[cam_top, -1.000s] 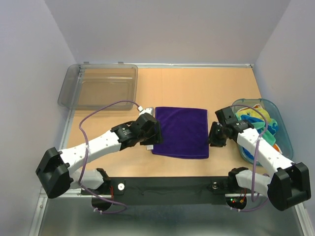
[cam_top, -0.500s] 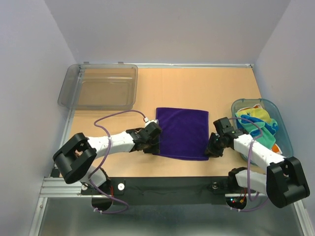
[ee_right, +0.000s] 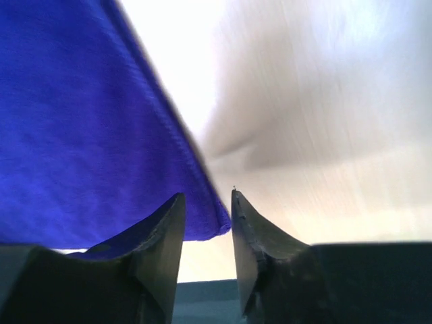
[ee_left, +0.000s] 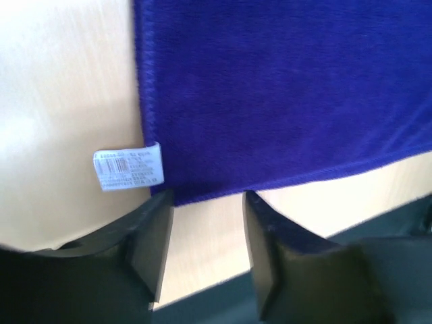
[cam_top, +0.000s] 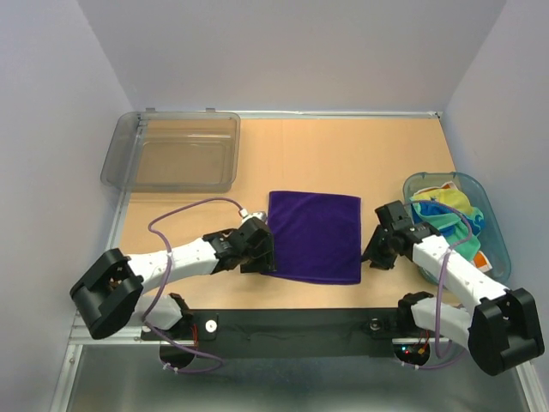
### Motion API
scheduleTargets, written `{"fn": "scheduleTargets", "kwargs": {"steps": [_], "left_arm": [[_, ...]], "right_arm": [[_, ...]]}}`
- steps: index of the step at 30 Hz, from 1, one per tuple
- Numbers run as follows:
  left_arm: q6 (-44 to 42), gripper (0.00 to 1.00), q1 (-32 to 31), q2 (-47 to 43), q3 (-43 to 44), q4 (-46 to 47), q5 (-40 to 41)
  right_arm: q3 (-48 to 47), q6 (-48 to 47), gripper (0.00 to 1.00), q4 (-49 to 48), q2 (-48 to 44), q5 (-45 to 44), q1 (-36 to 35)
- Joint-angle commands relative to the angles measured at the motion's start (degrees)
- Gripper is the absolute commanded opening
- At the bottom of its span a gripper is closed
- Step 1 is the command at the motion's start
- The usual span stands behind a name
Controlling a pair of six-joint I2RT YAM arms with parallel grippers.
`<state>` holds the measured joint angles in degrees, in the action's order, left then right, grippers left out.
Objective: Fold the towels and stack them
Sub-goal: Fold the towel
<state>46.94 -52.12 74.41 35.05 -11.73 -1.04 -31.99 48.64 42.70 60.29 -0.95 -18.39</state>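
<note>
The purple towel point(cam_top: 314, 236) lies flat in the middle of the table. My left gripper point(cam_top: 263, 260) is at its near left corner. In the left wrist view the gripper point(ee_left: 208, 197) is open, its tips at the hem of the towel point(ee_left: 283, 88) beside a white label point(ee_left: 128, 169), with bare table between the fingers. My right gripper point(cam_top: 371, 256) is at the near right corner. In the right wrist view it point(ee_right: 206, 194) stands open and the towel's corner point(ee_right: 214, 223) pokes into the gap. More towels point(cam_top: 446, 221) are bunched in the basket at the right.
The teal translucent basket point(cam_top: 467, 177) stands at the right edge, close behind my right arm. A clear grey bin point(cam_top: 171, 150) sits at the back left. The table's dark front rail point(cam_top: 300, 330) runs just near of the towel.
Both grippers came down from the towel's side edges to its near corners. The left jaws narrowed, then widened again. The towel's near edge shifted slightly.
</note>
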Motion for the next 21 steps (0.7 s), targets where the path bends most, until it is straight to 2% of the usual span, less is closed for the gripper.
{"fn": "scheduleTargets", "kwargs": {"steps": [1,5,7,12,16,19,21], "left_arm": [[-0.09,0.67,0.0,-5.85,1.94,-4.35,0.07],[-4.47,0.81,1.31,-6.74,9.5,-8.3,4.37],[-9.56,0.84,3.24,-5.77,13.53,-8.23,4.03],[-23.19,0.86,12.63,2.39,22.33,-8.14,4.29],[-28.56,0.76,15.72,10.82,30.76,-5.77,2.97],[-29.1,0.67,16.52,18.55,35.85,-2.26,1.57],[-28.92,0.6,16.44,26.8,40.33,-1.9,1.3]], "right_arm": [[-8.15,-5.3,0.41,1.6,1.31,-4.5,0.11],[-15.1,-15.29,0.45,-0.33,5.34,-5.73,0.11],[-17.92,-19.0,0.46,-1.56,7.98,-6.43,0.02],[-26.1,-30.7,0.48,-8.85,18.27,-8.98,0.72],[-29.53,-32.21,0.42,-17.37,23.9,-1.27,1.17],[-32.17,-30.98,0.41,-22.65,29.34,0.25,1.34],[-32.96,-30.19,0.39,-26.07,32.85,0.33,2.04]]}}
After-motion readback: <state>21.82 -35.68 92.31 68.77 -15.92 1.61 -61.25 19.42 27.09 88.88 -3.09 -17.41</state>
